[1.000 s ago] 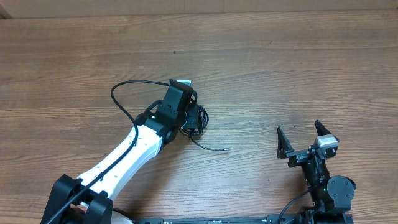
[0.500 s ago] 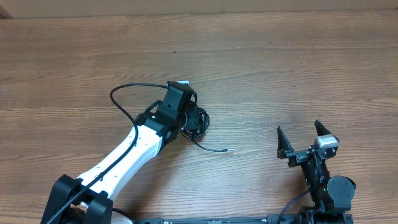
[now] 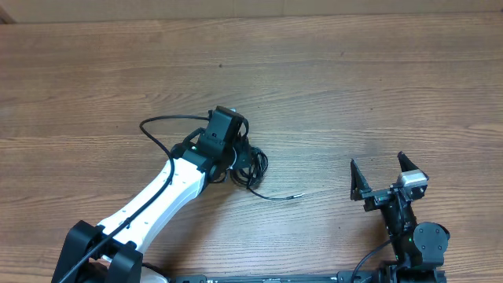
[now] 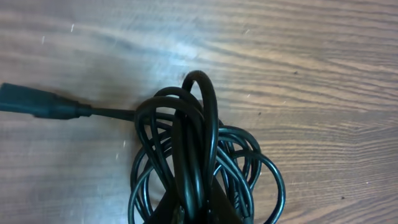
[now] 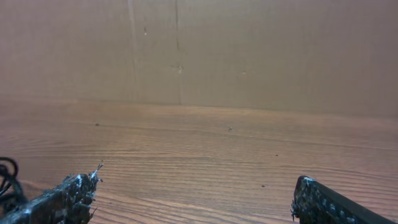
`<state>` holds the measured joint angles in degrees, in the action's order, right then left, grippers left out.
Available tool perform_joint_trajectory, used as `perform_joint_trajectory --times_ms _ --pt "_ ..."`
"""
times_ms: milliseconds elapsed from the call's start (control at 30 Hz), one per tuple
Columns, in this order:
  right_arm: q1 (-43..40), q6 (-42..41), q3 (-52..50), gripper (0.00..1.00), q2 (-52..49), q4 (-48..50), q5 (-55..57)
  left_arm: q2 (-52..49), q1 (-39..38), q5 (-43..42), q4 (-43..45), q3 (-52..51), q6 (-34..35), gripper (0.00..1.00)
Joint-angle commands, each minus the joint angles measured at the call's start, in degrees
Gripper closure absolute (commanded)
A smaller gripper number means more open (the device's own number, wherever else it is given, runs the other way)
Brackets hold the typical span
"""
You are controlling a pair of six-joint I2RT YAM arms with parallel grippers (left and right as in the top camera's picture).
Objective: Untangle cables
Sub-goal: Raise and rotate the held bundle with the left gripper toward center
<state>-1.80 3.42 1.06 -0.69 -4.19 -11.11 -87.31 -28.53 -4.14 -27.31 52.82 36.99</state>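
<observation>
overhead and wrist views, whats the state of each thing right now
cables, bunched in a tangled coil, not undone yet
plug, lying flat on the table, sticking out of the coil
loose end, trailing on the table towards the right gripper, apart from it
left gripper, shut on the cables
right gripper, open, holding nothing, away from the coil

You see a brown wood-grain counter (image 3: 354,94), its grain running side to side. Behind its far edge stands a plain tan wall (image 5: 249,50) with a faint vertical seam. Soft light leaves a pale sheen on the wood.
</observation>
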Motion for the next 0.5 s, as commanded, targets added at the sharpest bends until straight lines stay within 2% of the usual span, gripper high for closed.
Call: perform_joint_trajectory --times_ms 0,133,467 --pt "-0.2 -0.2 -0.6 0.0 0.5 0.2 0.6 -0.3 0.9 -2.8 -1.2 1.8 5.6 0.96" --pt "-0.2 -0.2 -0.6 0.0 0.5 0.2 0.6 -0.2 1.6 -4.7 -2.9 3.3 5.7 0.96" --pt "-0.2 -0.2 -0.6 0.0 0.5 0.2 0.6 -0.2 5.2 -21.1 -3.4 7.0 5.9 0.96"
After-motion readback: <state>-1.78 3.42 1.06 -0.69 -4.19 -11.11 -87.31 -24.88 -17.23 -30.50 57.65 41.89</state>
